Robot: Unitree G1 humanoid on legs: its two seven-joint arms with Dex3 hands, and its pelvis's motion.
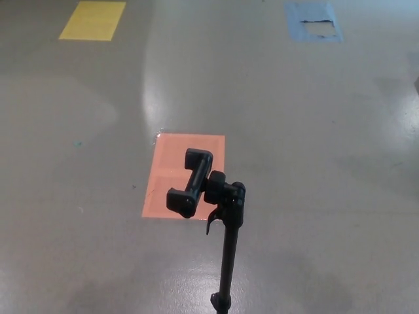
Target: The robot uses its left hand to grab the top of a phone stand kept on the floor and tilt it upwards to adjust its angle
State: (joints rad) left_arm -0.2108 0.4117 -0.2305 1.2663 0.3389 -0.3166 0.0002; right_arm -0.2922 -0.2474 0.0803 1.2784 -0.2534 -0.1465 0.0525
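Observation:
A black phone stand rises from the bottom edge of the head view on a thin pole [228, 268]. Its clamp head [191, 182] sits at the top, to the left of a ball joint with a small lever [226, 196]. The clamp is empty and its two jaws face up and to the left. Neither of my hands shows in the picture.
The stand is above a grey glossy floor with an orange-pink rectangle [173, 171] marked behind the clamp. A yellow rectangle [93, 19] lies far left and a blue one [313, 29] far right. A dark object edge [416, 84] shows at the right border.

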